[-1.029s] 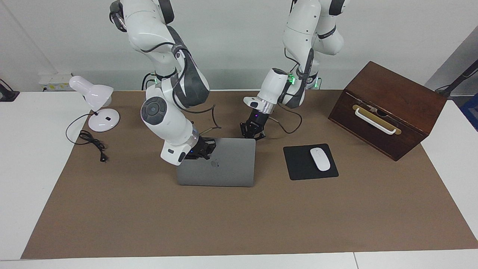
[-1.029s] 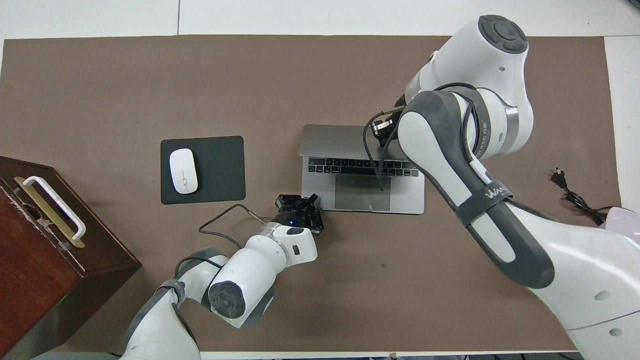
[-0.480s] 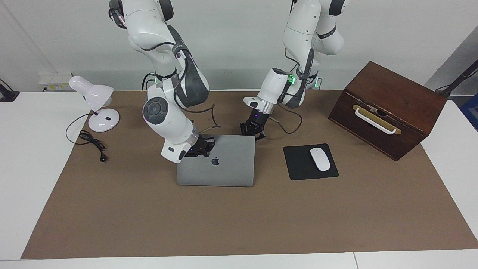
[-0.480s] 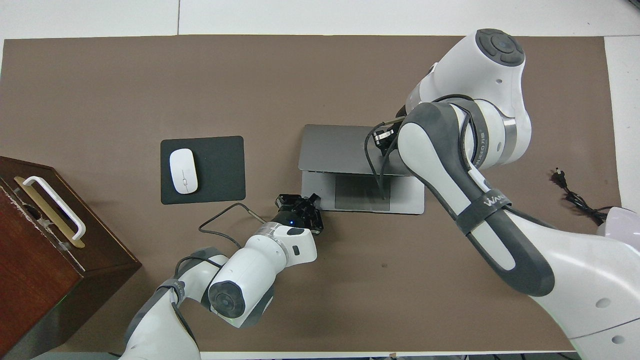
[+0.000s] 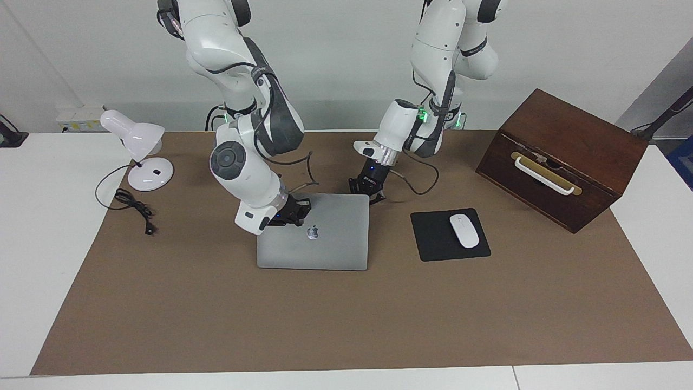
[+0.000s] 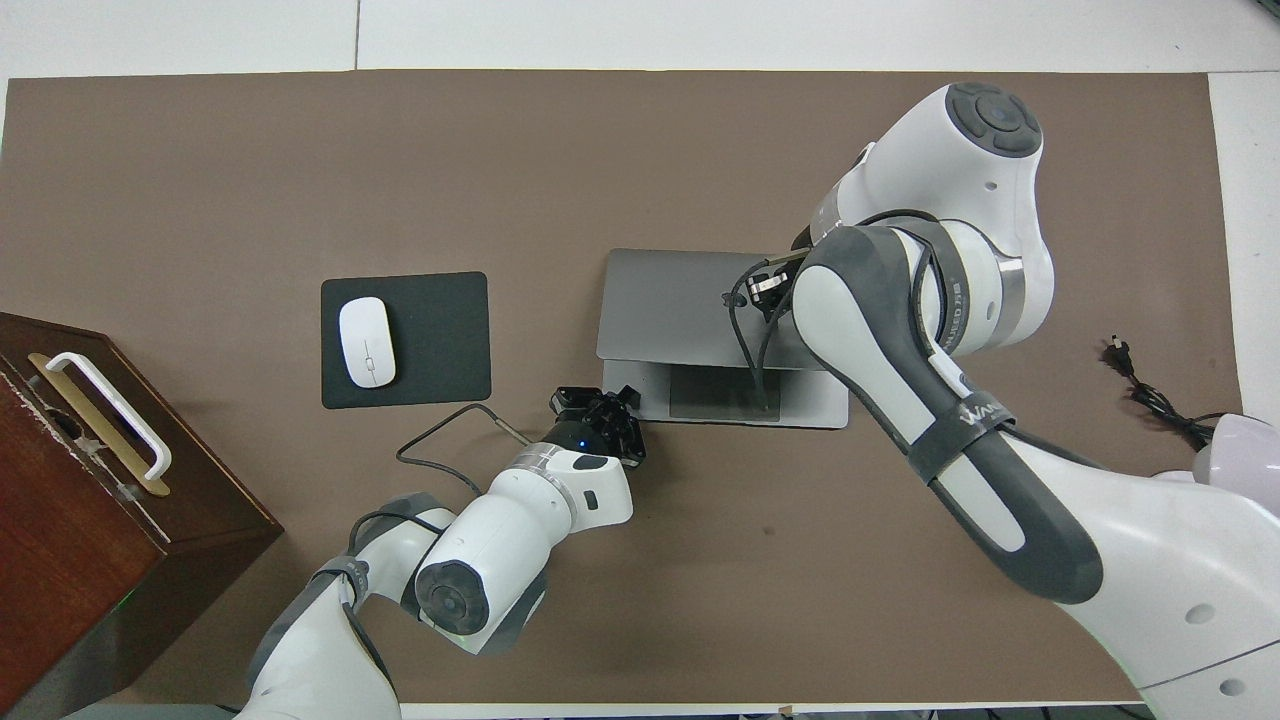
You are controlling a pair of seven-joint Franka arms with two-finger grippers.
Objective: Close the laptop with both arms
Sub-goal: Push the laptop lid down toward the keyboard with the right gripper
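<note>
Laptop [image 5: 319, 238]: set mid-table, lid tilted low, base strip exposed. Right gripper [image 5: 295, 212]: pressed on lid at 10 o'clock of logo; finger state cannot be told. Left gripper [image 5: 367, 188]: placed at base corner nearest robots; finger state cannot be told.

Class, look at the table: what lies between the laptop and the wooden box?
Between the laptop and the wooden box lies a black mouse pad with a white mouse on it, shown in both views.

one camera faces the robots, one looks down; both share the table [image 5: 81, 303].
</note>
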